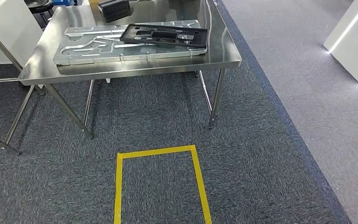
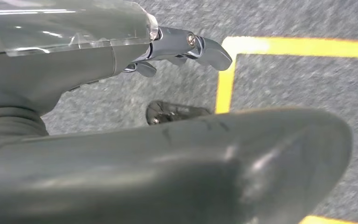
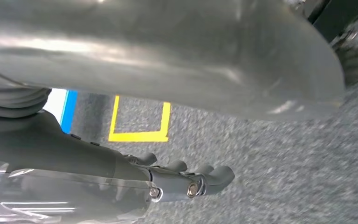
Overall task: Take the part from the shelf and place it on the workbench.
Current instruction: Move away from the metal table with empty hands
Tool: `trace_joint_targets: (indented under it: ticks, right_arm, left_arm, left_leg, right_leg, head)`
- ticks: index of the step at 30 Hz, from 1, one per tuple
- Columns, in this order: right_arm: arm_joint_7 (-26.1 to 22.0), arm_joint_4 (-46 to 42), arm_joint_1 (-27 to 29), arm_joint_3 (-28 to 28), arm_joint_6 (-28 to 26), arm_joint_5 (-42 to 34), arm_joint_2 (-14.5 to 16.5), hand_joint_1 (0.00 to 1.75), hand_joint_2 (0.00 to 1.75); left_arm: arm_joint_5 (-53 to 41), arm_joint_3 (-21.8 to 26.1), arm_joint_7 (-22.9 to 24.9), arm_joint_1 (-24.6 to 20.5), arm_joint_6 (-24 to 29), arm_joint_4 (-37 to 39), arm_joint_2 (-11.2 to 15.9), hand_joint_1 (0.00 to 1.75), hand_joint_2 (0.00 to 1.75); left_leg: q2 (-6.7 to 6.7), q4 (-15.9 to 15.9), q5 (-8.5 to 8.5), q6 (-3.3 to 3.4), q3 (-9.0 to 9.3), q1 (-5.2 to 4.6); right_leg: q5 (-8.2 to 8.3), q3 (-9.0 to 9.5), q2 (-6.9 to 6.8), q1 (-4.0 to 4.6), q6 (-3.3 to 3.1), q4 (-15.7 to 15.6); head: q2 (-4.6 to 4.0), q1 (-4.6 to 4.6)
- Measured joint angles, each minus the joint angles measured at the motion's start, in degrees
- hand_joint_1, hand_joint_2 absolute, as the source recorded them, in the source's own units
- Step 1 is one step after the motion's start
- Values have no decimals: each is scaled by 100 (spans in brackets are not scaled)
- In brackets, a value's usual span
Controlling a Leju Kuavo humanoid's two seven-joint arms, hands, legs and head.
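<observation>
The part (image 1: pixel 164 35) is a flat black rectangular frame with cut-outs, lying tilted across the right end of a large silver machined plate (image 1: pixel 98 46) on the steel bench (image 1: pixel 130 69); its near right corner reaches the plate's right edge

Left hand (image 2: pixel 177 51) and right hand (image 3: pixel 182 179) hang empty, fingers loosely extended.

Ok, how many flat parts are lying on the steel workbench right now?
2: a large silver metal plate across the steel workbench, and a black frame-like panel resting on the plate's right part. A dark ribbed box sits behind them.
</observation>
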Motion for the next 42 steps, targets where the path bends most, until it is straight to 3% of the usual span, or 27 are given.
trace_joint_targets:
  ticks: [1, 2, 3, 4, 6, 8, 9, 11, 12, 14, 16, 17, 18, 20, 22, 24, 27, 29, 31, 33, 34, 36, 37, 38, 41, 42]
  right_arm:
    - [-9, 1, 1, 0, 0, -1, 1, 0, 0]
    - [-23, 1, 1, 0, 0, -2, 4, 0, 0]
    - [-45, 2, 2, 1, 0, -3, 10, 0, 0]
    - [-72, 2, 2, 1, 1, -3, 16, 0, 0]
    - [-122, 3, -1, 2, -1, 2, 33, 0, 0]
    - [-156, 3, -5, 2, -4, 13, 48, 0, 0]
    - [-169, 3, -7, 2, -5, 19, 51, 0, 0]
    - [-190, 3, -10, 2, -6, 25, 53, 0, 0]
    - [-196, 4, -11, 2, -5, 26, 54, 0, 0]
    - [-200, 10, -8, 2, -4, 27, 60, 0, 0]
    - [-201, 15, -2, 2, -4, 17, 64, 0, 0]
    - [-200, 17, 1, 2, -5, 4, 64, 0, 0]
    - [-188, 18, 2, 2, -9, -9, 64, 0, 0]
    - [-112, 20, 2, -3, -24, -26, 63, 0, 0]
    - [6, 21, -2, -14, -50, -17, 58, 0, 87]
    - [86, 22, -3, -26, -82, 4, 53, 0, 175]
    - [127, 23, 2, -49, -109, 37, 48, 0, 175]
    - [184, 23, 1, -63, -128, 57, 46, 0, 175]
    - [306, 23, -3, -76, -182, 84, 45, 0, 175]
    - [411, 23, -5, -96, -246, 104, 45, 0, 175]
    - [422, 23, -5, -106, -266, 108, 45, 0, 131]
    - [382, 23, -4, -122, -268, 107, 46, 0, 131]
    - [350, 22, -6, -131, -260, 103, 37, 0, 131]
    - [326, 22, -9, -140, -251, 99, 28, 0, 175]
    - [293, 23, -13, -151, -260, 72, 13, 0, 175]
    - [303, 23, -8, -139, -276, 40, 13, 0, 175]
  left_arm:
    - [-8, -1, 10, 0, 2, 0, 0, 0, 0]
    - [-15, -1, 19, -1, 3, 0, 1, 0, 0]
    - [-21, -2, 25, -3, 5, 0, 4, 0, 0]
    - [-24, -2, 29, -5, 6, 0, 7, 0, 0]
    - [-16, -1, 43, -21, 2, 0, 16, 0, 0]
    - [-9, 1, 62, -46, -3, 0, 22, 0, 0]
    - [-11, 1, 69, -56, -5, 0, 24, 0, 0]
    - [-20, 1, 81, -58, -10, 0, 24, 0, 0]
    - [-25, 1, 85, -59, -13, 0, 24, 0, 0]
    - [-31, 1, 90, -64, -25, 0, 25, 0, 0]
    - [-43, 1, 97, -63, -43, 0, 30, 0, 0]
    - [-52, 1, 104, -59, -53, 0, 34, 0, 0]
    - [-61, 1, 113, -56, -62, 0, 37, 0, 0]
    - [-75, 1, 138, -56, -75, 0, 39, 0, 0]
    - [-77, 2, 161, -62, -86, 1, 38, 0, 0]
    - [-59, 7, 174, -69, -90, 2, 36, 0, 0]
    - [-17, 16, 175, -77, -82, 2, 38, 0, 0]
    - [-4, 19, 175, -78, -78, 2, 43, 0, 0]
    - [12, 24, 202, -72, -72, 2, 44, 0, 87]
    - [45, 45, 261, -64, -44, 2, 44, 0, 175]
    - [73, 64, 286, -64, -18, 2, 45, 0, 175]
    - [122, 116, 290, -70, 19, 2, 50, 0, 175]
    - [143, 139, 290, -75, 27, 4, 50, 0, 175]
    - [153, 156, 301, -80, 29, 7, 49, 0, 175]
    - [206, 180, 397, -86, 58, 11, 50, 0, 175]
    - [257, 165, 440, -81, 78, 11, 55, 0, 175]
  left_leg:
    - [0, 360, -195, -15, -74, 5]
    - [0, 606, -252, -25, -84, 8]
    - [1, 663, -170, -27, -1, 9]
    - [1, 535, -10, -22, 171, 10]
    - [0, -211, 242, 10, 750, 4]
    - [-1, -943, 185, 69, 1212, -17]
    - [-2, -1124, 124, 101, 1301, -30]
    - [5, -1200, 148, 178, 1272, -30]
    - [12, -1210, 189, 221, 1251, -23]
    - [27, -1225, 268, 291, 1191, -13]
    - [31, -1214, 320, 315, 1114, -27]
    - [31, -1208, 338, 313, 1084, -33]
    - [31, -1201, 352, 308, 1061, -36]
    - [27, -1186, 362, 294, 1056, -38]
    - [23, -1162, 358, 262, 1045, -54]
    - [26, -1138, 361, 208, 1005, -67]
    - [23, -1094, 315, 126, 964, -63]
    - [5, -676, 55, 72, 775, -49]
    - [-2, 120, -299, 13, 401, -11]
    - [-2, 576, -372, -62, 165, 40]
    - [-1, 477, -238, -104, 195, 73]
    - [-2, -250, 181, -192, 510, 150]
    - [-10, -618, 311, -215, 668, 171]
    - [-16, -840, 361, -183, 758, 181]
    - [-28, -895, 343, -58, 746, 154]
    - [-29, -894, 354, -57, 740, 143]
  right_leg:
    - [58, -92, -3, 9, -3, 16]
    - [113, -186, -6, 16, -1, 37]
    - [160, -282, -6, 20, 6, 64]
    - [202, -376, -5, 22, 18, 96]
    - [263, -525, -4, 29, 53, 170]
    - [321, -612, -10, 44, 112, 237]
    - [354, -632, -15, 47, 146, 252]
    - [406, -650, -17, 35, 221, 266]
    - [357, -680, -6, 25, 256, 326]
    - [23, -861, 24, 3, 312, 768]
    - [-410, -1147, 38, -12, 347, 1528]
    - [-510, -1221, 39, -18, 356, 1787]
    - [-510, -1203, 39, -20, 357, 1866]
    - [-222, -828, 39, -18, 326, 1332]
    - [31, -371, 39, 7, 256, 538]
    - [57, -224, 38, 39, 196, 205]
    - [74, -240, 30, 20, 117, 133]
    - [103, -230, 14, -8, 50, 77]
    - [106, -237, 6, 3, 11, 74]
    - [100, -239, 7, 5, -3, 90]
    - [92, -239, 11, -1, 0, 110]
    - [51, -253, 26, -19, 29, 189]
    - [20, -277, 40, -13, 57, 255]
    - [-4, -305, 51, -1, 84, 311]
    - [-14, -358, 67, 26, 137, 368]
    - [-6, -358, 67, 19, 150, 362]
  head:
    - [0, -1]
    - [0, -1]
    - [0, -1]
    - [0, -1]
    - [0, -1]
    - [0, 0]
    - [0, 0]
    - [0, 0]
    - [0, 0]
    - [0, 1]
    - [0, 1]
    - [0, 1]
    - [0, 1]
    - [0, 1]
    - [0, 1]
    - [0, 0]
    - [0, 0]
    - [0, -1]
    - [0, -1]
    - [0, -1]
    - [0, -1]
    - [0, -1]
    - [0, -1]
    - [0, -1]
    - [0, 1]
    - [0, 1]
